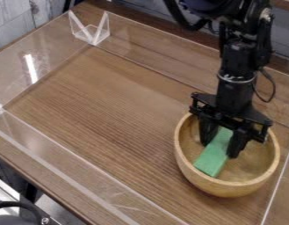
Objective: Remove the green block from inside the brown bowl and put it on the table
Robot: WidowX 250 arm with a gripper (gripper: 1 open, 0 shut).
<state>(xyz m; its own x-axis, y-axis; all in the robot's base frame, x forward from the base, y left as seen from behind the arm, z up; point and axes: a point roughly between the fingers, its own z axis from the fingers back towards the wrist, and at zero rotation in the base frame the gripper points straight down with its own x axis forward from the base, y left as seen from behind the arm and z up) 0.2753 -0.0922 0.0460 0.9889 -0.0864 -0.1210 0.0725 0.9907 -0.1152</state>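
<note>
The brown bowl sits on the table at the right front. The green block lies tilted inside it, lower end on the bowl's floor and upper end raised. My gripper points straight down into the bowl. Its two black fingers press against either side of the block's upper end, so it is shut on the block. The fingers hide the block's top end.
Low clear acrylic walls border the table on the left, front and back. A small clear folded stand sits at the back left. The bowl lies close to the right front wall.
</note>
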